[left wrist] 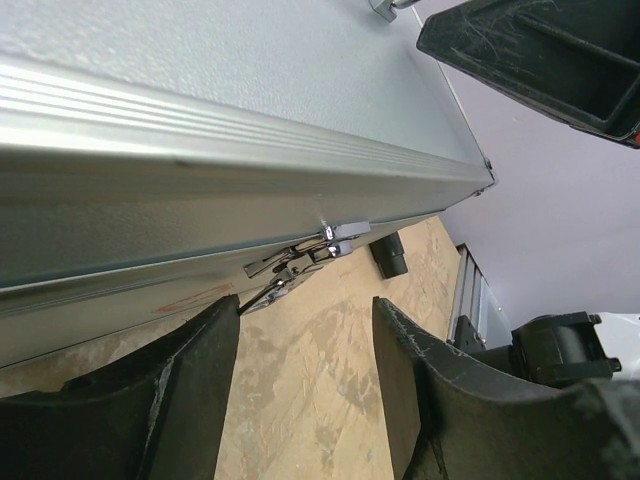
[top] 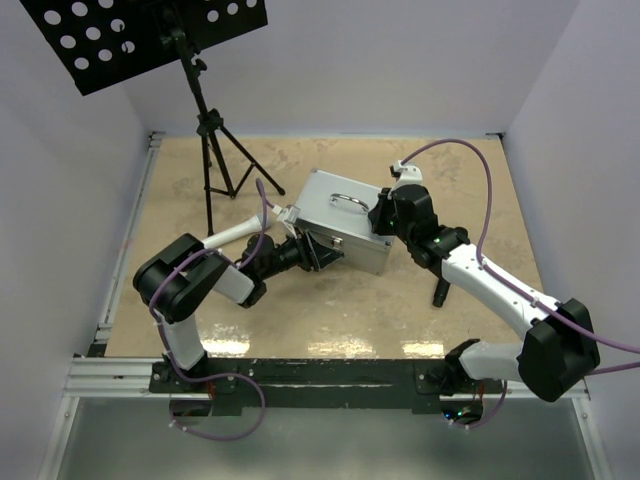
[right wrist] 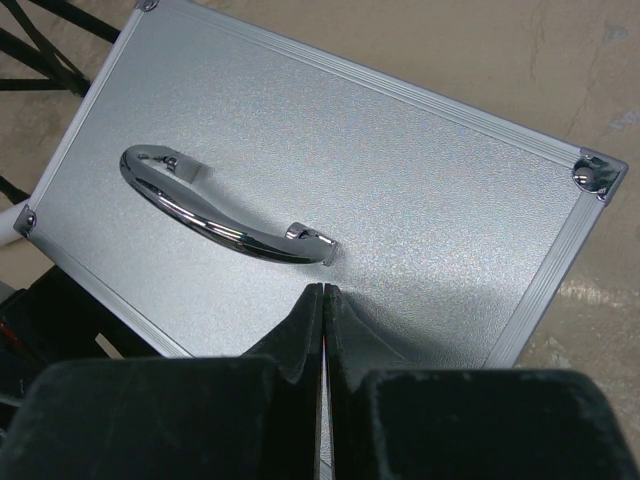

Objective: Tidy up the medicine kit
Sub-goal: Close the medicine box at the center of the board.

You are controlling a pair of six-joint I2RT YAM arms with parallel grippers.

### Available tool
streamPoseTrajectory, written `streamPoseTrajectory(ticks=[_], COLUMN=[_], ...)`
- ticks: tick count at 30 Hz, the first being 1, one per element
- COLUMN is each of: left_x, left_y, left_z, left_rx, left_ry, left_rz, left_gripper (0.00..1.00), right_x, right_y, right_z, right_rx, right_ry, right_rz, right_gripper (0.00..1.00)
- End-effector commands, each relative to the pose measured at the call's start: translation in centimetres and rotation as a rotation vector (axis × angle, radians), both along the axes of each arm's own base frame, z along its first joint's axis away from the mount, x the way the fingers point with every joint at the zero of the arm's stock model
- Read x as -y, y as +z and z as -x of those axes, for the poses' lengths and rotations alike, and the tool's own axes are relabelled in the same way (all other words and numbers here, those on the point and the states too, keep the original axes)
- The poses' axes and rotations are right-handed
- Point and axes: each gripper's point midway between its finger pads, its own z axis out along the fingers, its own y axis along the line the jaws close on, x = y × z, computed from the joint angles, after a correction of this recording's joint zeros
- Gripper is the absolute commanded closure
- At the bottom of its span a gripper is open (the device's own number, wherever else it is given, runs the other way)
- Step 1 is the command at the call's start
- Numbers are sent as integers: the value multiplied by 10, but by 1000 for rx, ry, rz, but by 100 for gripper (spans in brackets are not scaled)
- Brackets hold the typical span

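Observation:
The medicine kit is a closed silver-grey metal case [top: 335,232] with a chrome handle [top: 348,203] on its lid, lying mid-table. My left gripper [top: 318,252] is open at the case's front side; in the left wrist view [left wrist: 305,310] a chrome latch [left wrist: 300,262] sits just beyond its left fingertip, sticking out from the case wall [left wrist: 150,200]. My right gripper [right wrist: 323,290] is shut and empty, its tips on or just above the lid [right wrist: 420,170] next to the handle [right wrist: 220,215]. The red pouch, tray and supplies are out of view.
A black tripod stand [top: 210,130] with a perforated black plate [top: 140,30] stands at the back left, one leg near the case's left corner. A small black object [top: 440,292] stands on the table right of the case. White walls enclose the table.

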Motion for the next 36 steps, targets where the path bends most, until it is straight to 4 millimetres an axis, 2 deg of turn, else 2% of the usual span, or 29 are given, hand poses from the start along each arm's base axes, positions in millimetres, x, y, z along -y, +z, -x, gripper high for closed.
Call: streamPoseTrajectory(ticks=[1,23,36], left_x=[-11,-8,-8], left_y=[150,144,133], left_z=[24,23,26], left_rx=[560,551,526], left_ry=[-26,-40,-52], left_rz=[389,378,360], left_gripper=[41,49,51], right_x=[3,4,4], right_y=[12,9,8], right_z=[-5,-6,-6], right_rx=[44,42,41], right_ry=[-18,-25,-24], right_rz=[0,10,12], right_gripper=[100,100,100])
